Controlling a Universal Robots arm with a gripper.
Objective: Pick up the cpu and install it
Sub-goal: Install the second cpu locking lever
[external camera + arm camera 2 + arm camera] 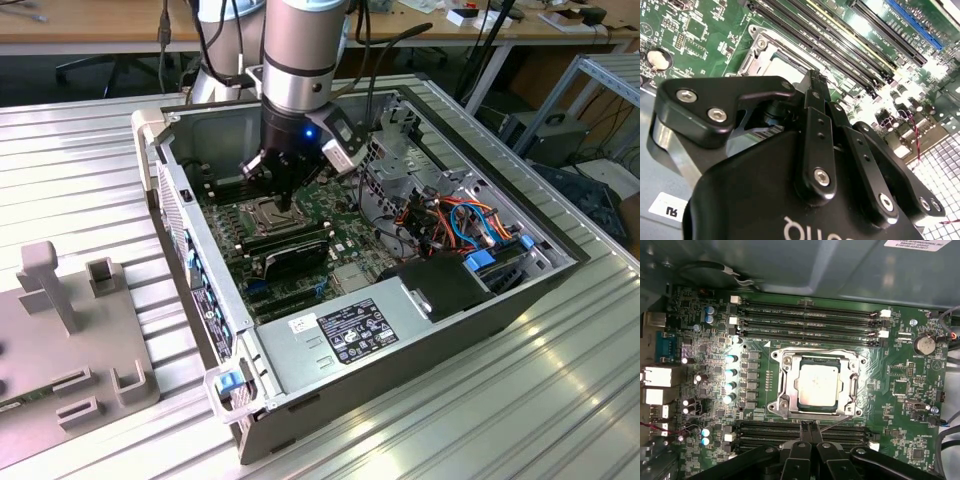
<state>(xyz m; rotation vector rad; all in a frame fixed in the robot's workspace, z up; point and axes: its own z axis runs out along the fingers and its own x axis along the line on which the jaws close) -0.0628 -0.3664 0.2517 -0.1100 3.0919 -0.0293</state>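
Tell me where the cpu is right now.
In the first wrist view the cpu lies flat in the socket frame on the motherboard, between the two banks of memory slots, with the tool beside the frame.

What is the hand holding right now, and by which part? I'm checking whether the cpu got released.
Nothing: the hand is shut and empty beside the socket, where the cpu already lies seated.

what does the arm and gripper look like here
The arm is a thick silver-grey cylinder with a black wrist section showing a small blue light. The gripper is matte black, with jointed linkage fingers fastened by silver screws and white lettering on its body. Black cables trail behind.
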